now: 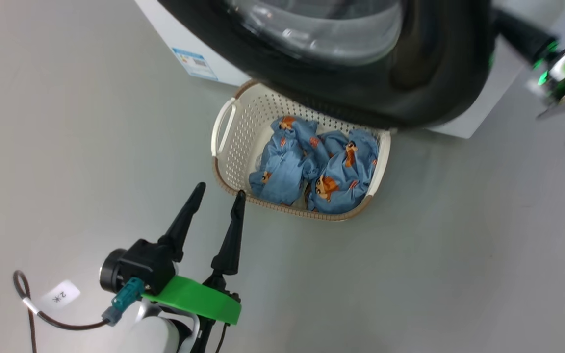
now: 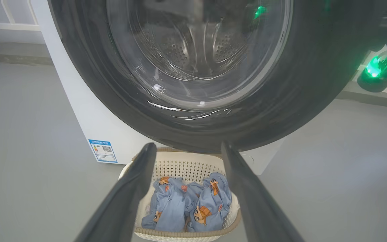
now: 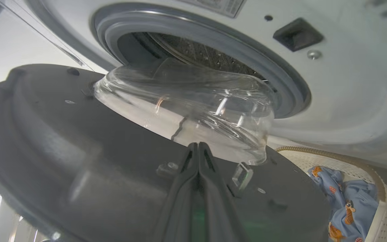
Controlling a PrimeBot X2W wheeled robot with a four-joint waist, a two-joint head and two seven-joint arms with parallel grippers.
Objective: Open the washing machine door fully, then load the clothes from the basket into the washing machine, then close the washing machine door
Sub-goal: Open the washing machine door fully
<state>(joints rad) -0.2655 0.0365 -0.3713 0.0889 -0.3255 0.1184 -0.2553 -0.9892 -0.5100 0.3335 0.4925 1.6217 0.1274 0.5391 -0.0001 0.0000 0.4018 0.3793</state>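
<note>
Item: washing machine door [image 1: 341,93], glossy black ring round a bulging clear porthole [image 3: 193,107]; partly swung out from the washing machine [image 2: 79,111], not yet fully open. Seen along the right fingers, its inner face lies directly beneath and ahead of them, the porthole bulge just beyond the tips and drawn clear of the grey gasket [image 3: 281,84]. Right fingers [image 3: 198,151]: pressed together, holding nothing, lying on or just above that inner face near a small latch tab; contact cannot be confirmed. Likely reason: placed behind the door to push it wider. Left fingers [image 1: 237,208]: spread wide, empty, hovering high over the floor [image 1: 66,122], tips pointing level toward the washing machine door, well above and short of the basket [image 1: 223,147]; probably waiting to reach in once the door is out of the way. Basket: cream perforated plastic with a brown rim, standing on the floor ahead of the left fingers, its far end tucked under the door's lower edge. Contents: the clothes [image 1: 312,166], crumpled light-blue printed garments piled together toward the side farther from the left fingers; none removed. Drum [image 3: 197,50]: perforated steel, beyond the right fingers behind the gasket; no laundry visible in the part shown. Blue label [image 2: 102,151]: on the machine's white panel, beyond the left fingertips.
</note>
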